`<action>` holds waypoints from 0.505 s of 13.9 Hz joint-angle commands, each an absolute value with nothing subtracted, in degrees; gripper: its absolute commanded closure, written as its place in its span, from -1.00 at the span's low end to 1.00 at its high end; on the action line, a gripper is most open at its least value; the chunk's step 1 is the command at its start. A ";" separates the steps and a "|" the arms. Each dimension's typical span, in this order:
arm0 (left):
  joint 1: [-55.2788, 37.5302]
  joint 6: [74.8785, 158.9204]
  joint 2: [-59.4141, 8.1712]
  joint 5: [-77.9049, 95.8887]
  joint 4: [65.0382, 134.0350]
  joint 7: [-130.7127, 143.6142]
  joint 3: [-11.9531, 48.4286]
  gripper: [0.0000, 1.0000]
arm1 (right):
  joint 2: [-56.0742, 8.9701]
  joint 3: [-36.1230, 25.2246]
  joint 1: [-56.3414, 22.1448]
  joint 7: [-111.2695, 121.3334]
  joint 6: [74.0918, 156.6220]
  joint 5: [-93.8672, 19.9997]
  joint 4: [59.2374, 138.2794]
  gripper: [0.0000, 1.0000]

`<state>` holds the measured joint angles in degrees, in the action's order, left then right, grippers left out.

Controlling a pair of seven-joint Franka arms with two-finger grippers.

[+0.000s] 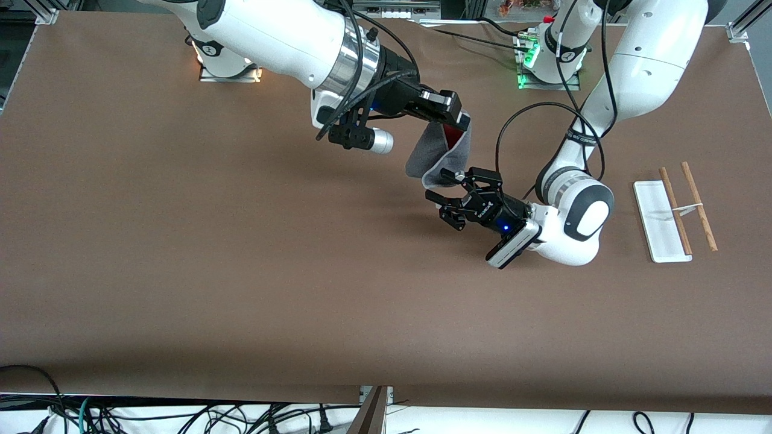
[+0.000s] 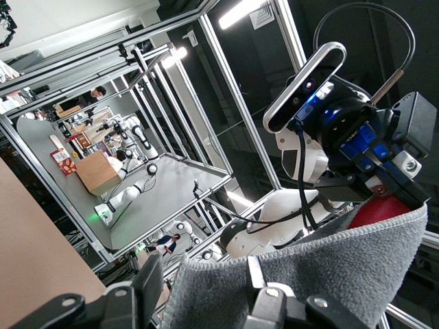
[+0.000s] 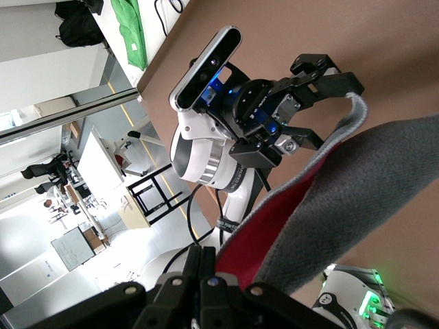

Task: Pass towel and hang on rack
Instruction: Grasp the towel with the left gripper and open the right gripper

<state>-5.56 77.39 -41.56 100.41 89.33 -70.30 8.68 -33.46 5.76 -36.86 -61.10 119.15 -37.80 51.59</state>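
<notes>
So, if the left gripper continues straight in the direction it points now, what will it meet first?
Most likely the towel. The left gripper points at the towel's hanging grey end, its fingers on either side of the edge. The right gripper holds the top end, shut on it. Depth is hard to judge from above.
</notes>
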 commanded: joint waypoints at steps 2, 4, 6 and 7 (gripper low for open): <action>-5.89 77.25 -41.92 101.78 89.21 -69.44 8.96 -0.04 | -33.40 5.10 -37.44 -62.14 119.00 -38.50 50.71 1.00; -5.71 77.08 -42.19 101.78 89.30 -66.81 8.88 -0.06 | -33.40 5.10 -37.44 -62.14 119.00 -38.50 50.71 1.00; -6.15 76.99 -42.97 102.04 89.30 -63.56 8.96 -0.05 | -33.40 5.10 -37.44 -62.14 119.09 -38.50 50.71 1.00; -6.15 77.08 -43.15 102.04 89.04 -62.94 8.96 -0.05 | -33.40 5.10 -37.44 -62.14 119.09 -38.50 50.71 1.00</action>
<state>-5.68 77.39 -42.21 100.41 89.55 -65.13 8.92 -33.46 5.76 -36.86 -61.11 119.15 -37.80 51.59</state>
